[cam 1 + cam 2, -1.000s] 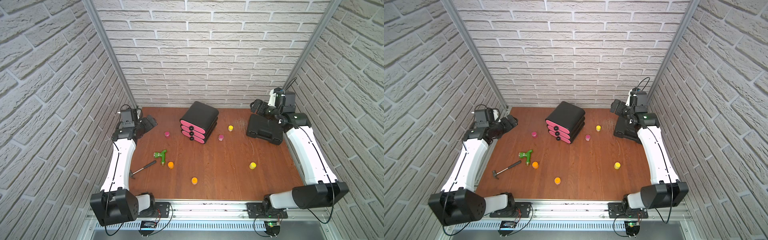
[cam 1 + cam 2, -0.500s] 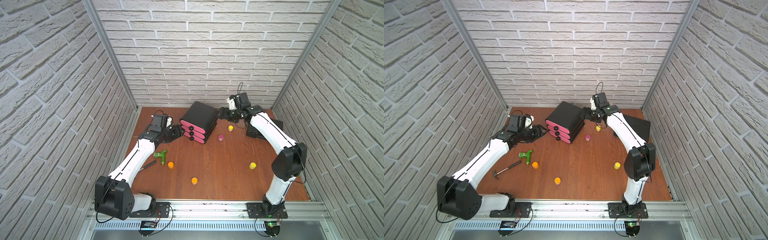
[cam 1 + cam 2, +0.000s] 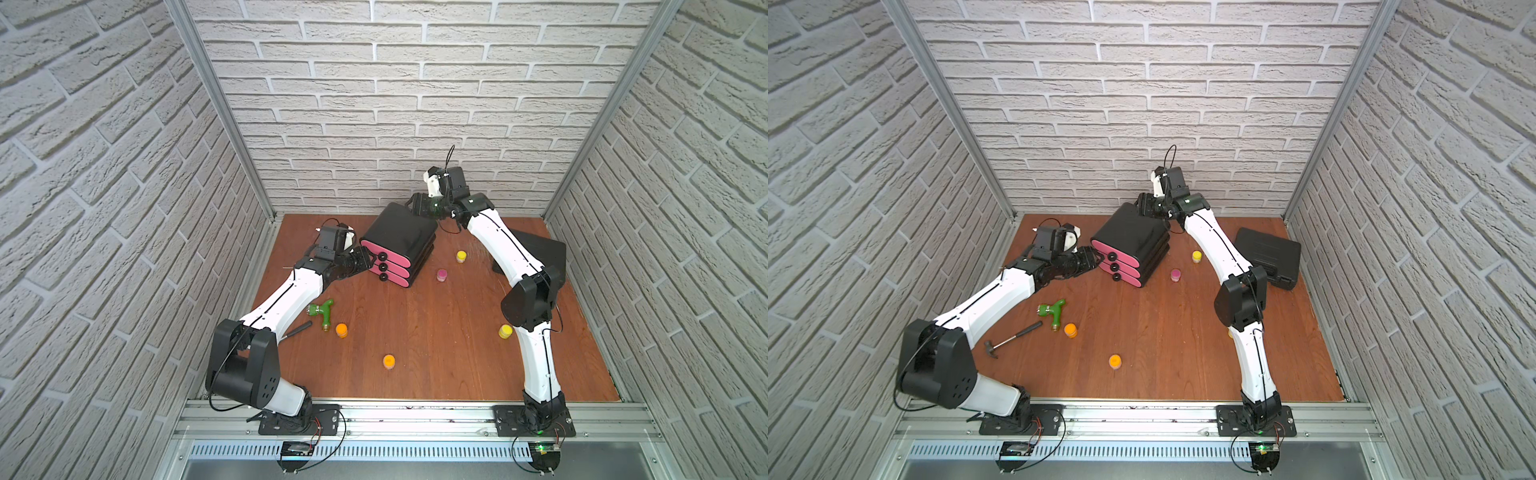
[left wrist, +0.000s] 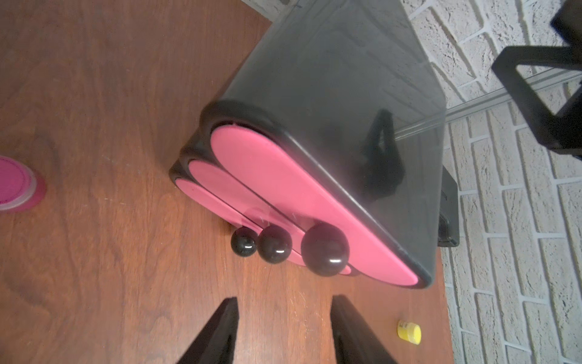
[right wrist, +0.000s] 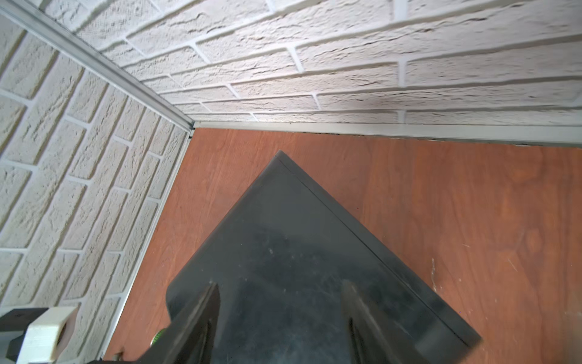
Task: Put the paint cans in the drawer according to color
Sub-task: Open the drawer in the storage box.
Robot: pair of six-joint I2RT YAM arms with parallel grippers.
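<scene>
- Reaching low across the table (image 3: 436, 374), the left arm (image 3: 286, 299) stretches toward the front of the drawer cabinet (image 3: 401, 232).
- Bent at its elbow, the right arm (image 3: 498, 245) angles back to the cabinet's rear top corner.
- Near the back wall, the cabinet stands with all three pink drawers closed.
- Fingers spread and empty, the left gripper (image 4: 285, 299) faces the black knobs (image 4: 325, 249), short of them.
- Fingers apart, the right gripper (image 5: 280, 283) sits over the black top; contact cannot be told.
- Loose paint cans (image 3: 461, 256) stand scattered on the table.
</scene>
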